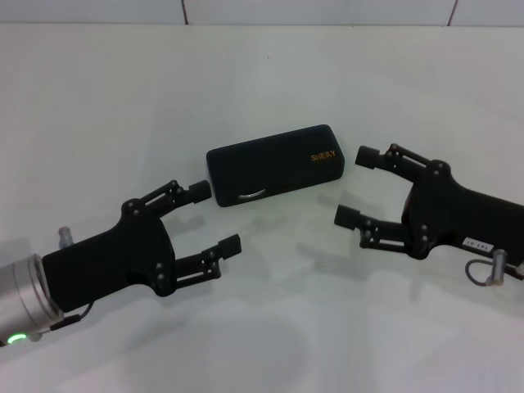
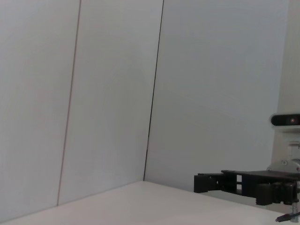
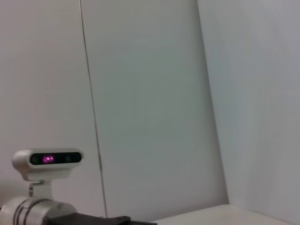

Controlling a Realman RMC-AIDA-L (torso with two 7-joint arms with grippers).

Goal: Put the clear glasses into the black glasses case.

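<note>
— Where are things?
— The black glasses case (image 1: 276, 163) lies shut on the table (image 1: 270, 327); the clear glasses aren't visible.
— Your pincers?
— Left pincer (image 1: 218, 218) and right pincer (image 1: 357, 187) spread apart, empty. Either could knock the case sliding.

The black glasses case (image 1: 276, 164) reads "SHERY" in orange.

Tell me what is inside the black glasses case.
The black glasses case lies shut on the table, so its inside is hidden. No glasses show outside it. Both grippers, left and right, stand open beside it.
</note>
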